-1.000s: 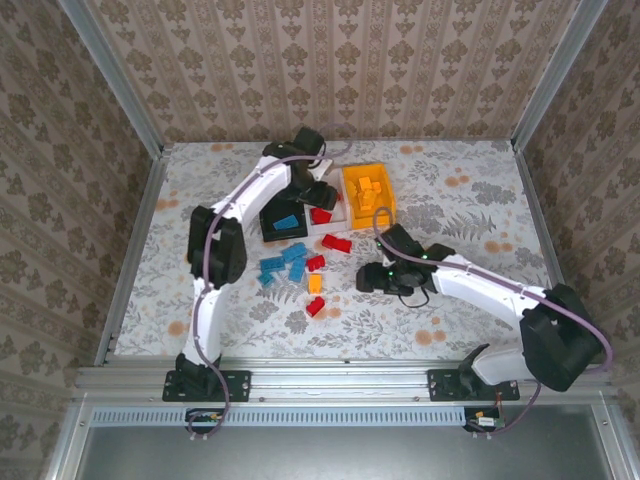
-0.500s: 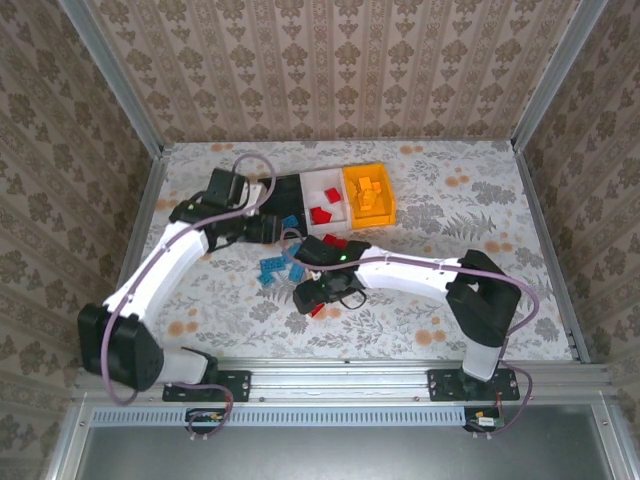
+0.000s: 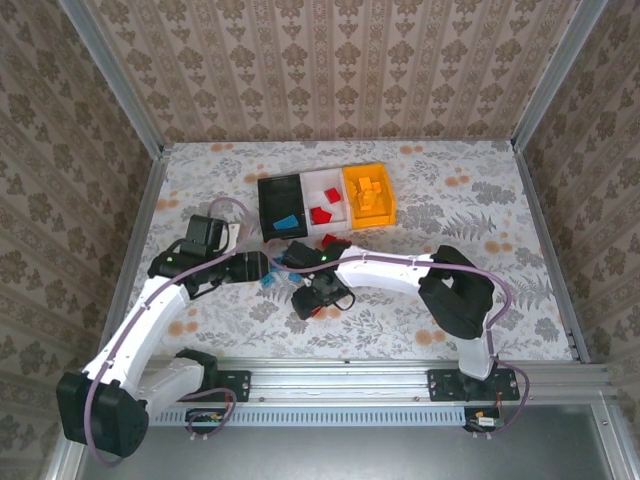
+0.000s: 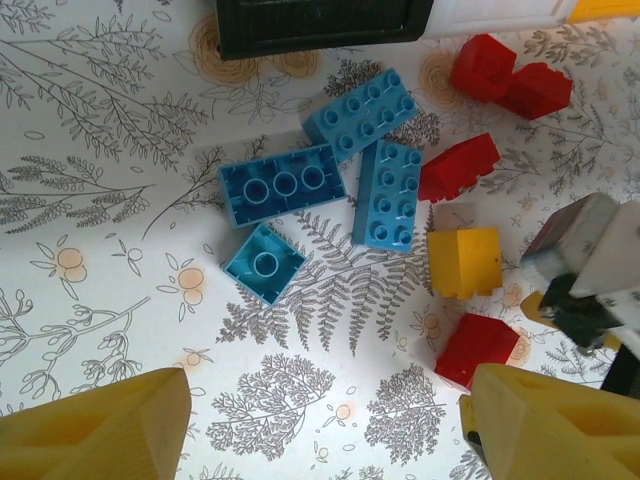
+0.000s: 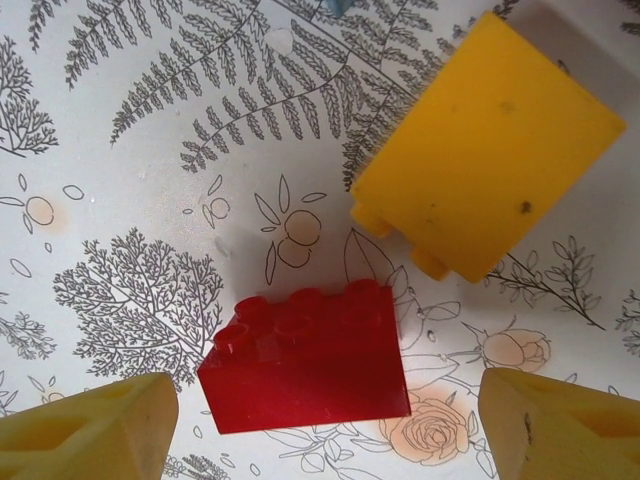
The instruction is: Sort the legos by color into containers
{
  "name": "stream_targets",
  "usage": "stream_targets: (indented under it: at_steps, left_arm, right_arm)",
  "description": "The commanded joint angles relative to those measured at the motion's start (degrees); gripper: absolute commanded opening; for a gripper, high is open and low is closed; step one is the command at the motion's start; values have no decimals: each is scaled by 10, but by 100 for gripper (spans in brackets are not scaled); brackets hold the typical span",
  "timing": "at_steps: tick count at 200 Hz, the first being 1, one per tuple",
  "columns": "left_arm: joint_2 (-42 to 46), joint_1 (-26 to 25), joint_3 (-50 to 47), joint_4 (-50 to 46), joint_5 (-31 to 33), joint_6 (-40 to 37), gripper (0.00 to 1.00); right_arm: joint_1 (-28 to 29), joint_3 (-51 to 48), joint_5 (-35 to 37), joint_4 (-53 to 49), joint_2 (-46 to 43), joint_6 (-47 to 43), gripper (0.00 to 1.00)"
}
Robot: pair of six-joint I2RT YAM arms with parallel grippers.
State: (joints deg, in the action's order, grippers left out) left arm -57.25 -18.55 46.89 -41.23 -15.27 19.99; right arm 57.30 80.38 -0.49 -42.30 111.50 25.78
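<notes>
The loose legos [image 4: 283,187] lie clustered on the worktop [image 3: 450,200], at 6 o'clock from the containers [image 3: 322,174]. Sorting looks partly done. The black bin [image 3: 262,205] holds a blue brick, the white bin [image 3: 312,190] reds and the orange-yellow bin [image 3: 388,205] yellows, while several blue and red bricks and a yellow one remain outside. The left gripper [image 4: 330,400] hangs open and empty above them. The right gripper [image 5: 325,405], also open, straddles a red brick [image 5: 305,355] without touching it. A floral cloth covers the worktop, and patterned walls [image 3: 330,70] enclose it.

Glossy plastic red brick [image 5: 305,365], speck-marked matt yellow brick [image 5: 490,150], smooth printed table cover [image 5: 130,130].
</notes>
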Motion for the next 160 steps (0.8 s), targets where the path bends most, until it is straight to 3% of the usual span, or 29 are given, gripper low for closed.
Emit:
stream_targets:
  at_steps: [1, 160]
  left_arm:
    - [2, 8, 4, 3, -14, 7, 76]
    - [-4, 25, -6, 8, -27, 4, 78]
  right_arm:
    - [5, 23, 12, -25, 15, -8, 79]
    - [8, 32, 21, -24, 46, -1, 66]
